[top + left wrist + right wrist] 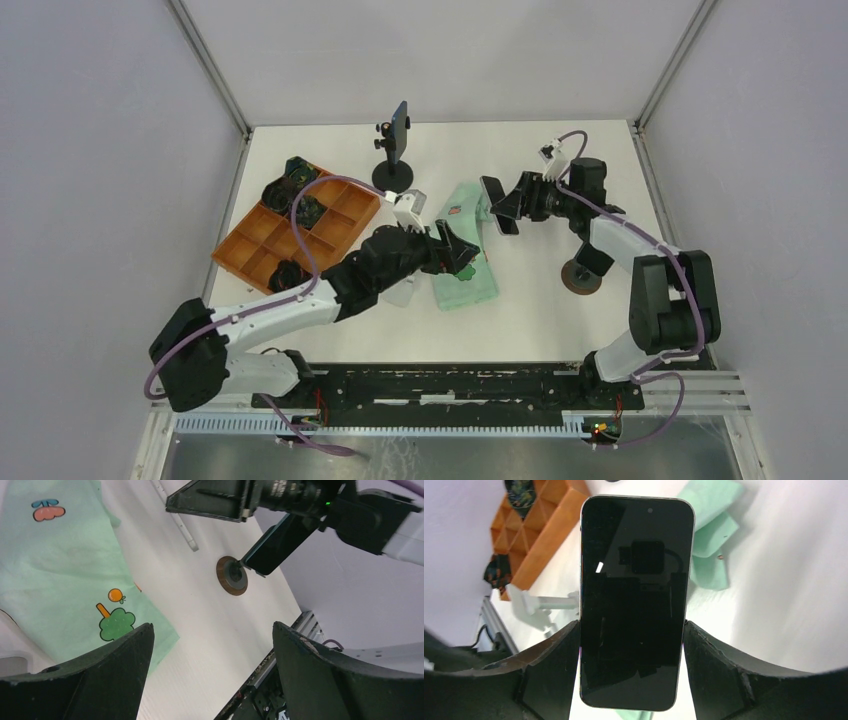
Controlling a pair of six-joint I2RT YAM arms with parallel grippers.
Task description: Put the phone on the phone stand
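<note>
One glossy black phone (631,605) in right tool (631,632), apparently.

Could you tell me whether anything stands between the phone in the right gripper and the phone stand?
Nothing visible does. The phone sits in the right gripper; toward the phone stand only the flat green cloth lies below, the left gripper just aside.

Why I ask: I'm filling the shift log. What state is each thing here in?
Black glossy phone: held in the air, screen dark.
Right gripper: shut on the phone.
Left gripper: open, empty.
Mint-green printed cloth: loosely folded on the table.
Black round-based stand: upright, blue slab on top.
Orange compartment tray: partly filled.
</note>
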